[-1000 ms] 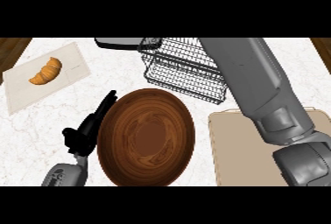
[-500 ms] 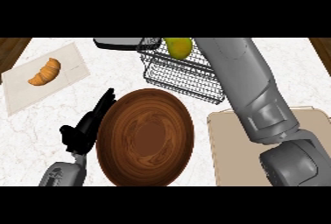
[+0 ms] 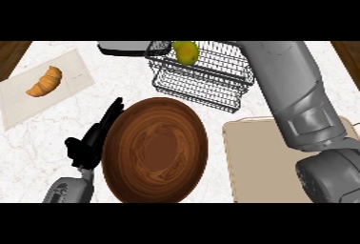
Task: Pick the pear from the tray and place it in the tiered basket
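Yellow-green pear (image 3: 185, 52) shows at top of wire tiered basket (image 3: 211, 83), far side of tabletop. My left hand (image 3: 88, 142) lies w/ fingers straight beside wooden plate (image 3: 155, 150); right hand out of view.

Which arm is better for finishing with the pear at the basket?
The right. Its forearm stretches up beside the tiered basket, where the pear is. The left hand lies open down by the brown plate, across the counter from it.
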`<act>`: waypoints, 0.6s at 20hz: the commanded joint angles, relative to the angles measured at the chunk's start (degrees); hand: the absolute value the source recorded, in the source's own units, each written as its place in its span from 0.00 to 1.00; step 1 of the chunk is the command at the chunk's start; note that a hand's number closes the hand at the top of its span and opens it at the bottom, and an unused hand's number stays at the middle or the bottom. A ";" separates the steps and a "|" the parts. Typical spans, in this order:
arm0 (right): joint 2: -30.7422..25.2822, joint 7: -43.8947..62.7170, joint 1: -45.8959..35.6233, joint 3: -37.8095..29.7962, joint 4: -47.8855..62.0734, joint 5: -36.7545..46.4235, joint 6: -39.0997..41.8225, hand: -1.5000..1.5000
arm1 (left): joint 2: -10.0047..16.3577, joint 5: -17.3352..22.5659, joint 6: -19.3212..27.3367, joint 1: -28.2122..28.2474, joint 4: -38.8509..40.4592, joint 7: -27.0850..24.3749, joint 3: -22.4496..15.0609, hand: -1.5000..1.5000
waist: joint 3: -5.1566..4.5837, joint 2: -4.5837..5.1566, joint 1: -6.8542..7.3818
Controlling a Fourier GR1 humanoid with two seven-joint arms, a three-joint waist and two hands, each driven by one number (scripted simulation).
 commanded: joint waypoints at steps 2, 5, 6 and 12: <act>-5.94 0.23 3.17 2.36 -2.86 6.47 -10.00 0.00 | 0.32 -0.02 0.76 1.49 -0.36 -0.75 0.99 0.50 | 0.03 -0.52 -1.39; -10.67 0.58 5.50 1.19 -7.27 6.48 -11.11 0.00 | 0.09 -0.08 0.56 3.52 -1.21 -1.11 0.51 0.50 | 0.06 -0.76 -1.90; -9.67 0.03 6.93 1.32 -9.49 6.46 -12.77 0.00 | -0.65 -0.11 1.08 1.74 0.42 -1.06 0.79 0.50 | 0.05 -0.58 -1.91; -17.62 -4.14 19.87 -4.60 -26.21 -2.23 -5.66 0.00 | 0.44 0.39 0.87 3.36 -1.61 0.50 1.58 0.50 | 0.17 -1.19 -3.88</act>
